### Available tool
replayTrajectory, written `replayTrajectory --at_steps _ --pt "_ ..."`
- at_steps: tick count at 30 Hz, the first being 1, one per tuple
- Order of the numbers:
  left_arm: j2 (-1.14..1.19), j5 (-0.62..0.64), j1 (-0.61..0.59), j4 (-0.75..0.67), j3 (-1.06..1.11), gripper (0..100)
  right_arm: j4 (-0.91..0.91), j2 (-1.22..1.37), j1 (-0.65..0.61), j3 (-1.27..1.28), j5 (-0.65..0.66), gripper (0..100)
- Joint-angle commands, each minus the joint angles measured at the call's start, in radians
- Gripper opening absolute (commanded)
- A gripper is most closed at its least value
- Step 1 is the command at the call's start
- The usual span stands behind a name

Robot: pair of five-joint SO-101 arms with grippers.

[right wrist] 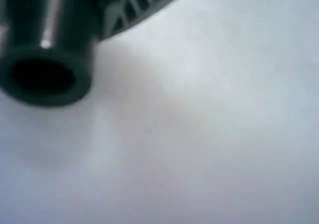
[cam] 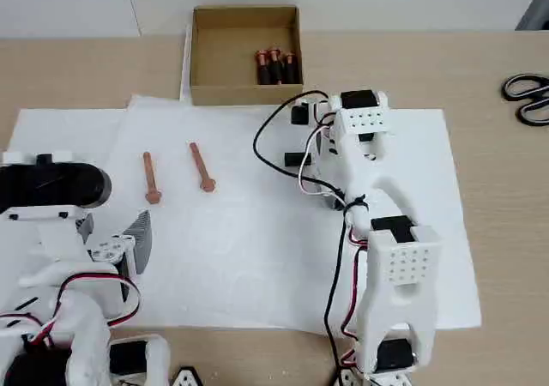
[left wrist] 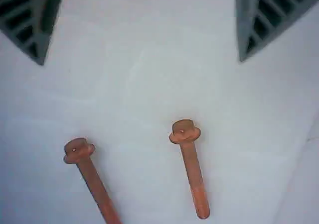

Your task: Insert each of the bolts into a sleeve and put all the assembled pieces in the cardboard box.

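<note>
Two bolts [cam: 202, 166] lay at 10 o'clock on the sheet [cam: 257, 257]: stiff, light, probably slippery; grasp mid-shank. Left gripper [left wrist: 140, 58] stood released near them; right gripper [right wrist: 99, 22] grasped a sleeve [right wrist: 47, 64].

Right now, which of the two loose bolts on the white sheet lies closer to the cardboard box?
The bolt on the robot's right; the other bolt lies farther from the cardboard box, nearer the left gripper.

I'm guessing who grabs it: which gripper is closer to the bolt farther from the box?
Left. The left gripper hangs near that bolt; the right gripper, holding a sleeve, is past the other bolt.
</note>
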Motion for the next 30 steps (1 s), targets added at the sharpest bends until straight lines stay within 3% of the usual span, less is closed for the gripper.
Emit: replayTrajectory --at_steps 1,17,30 --pt "-0.002 0.008 -0.003 -0.026 -0.001 24 0.007 -0.081 -0.008 0.002 -0.015 13.9" --pt "-0.002 0.008 -0.002 -0.026 -0.001 24 0.001 -0.199 -0.061 0.000 -0.008 14.2" --pt "-0.002 0.008 -0.002 -0.026 -0.001 24 -0.031 -0.117 -0.062 0.000 -0.009 14.1"
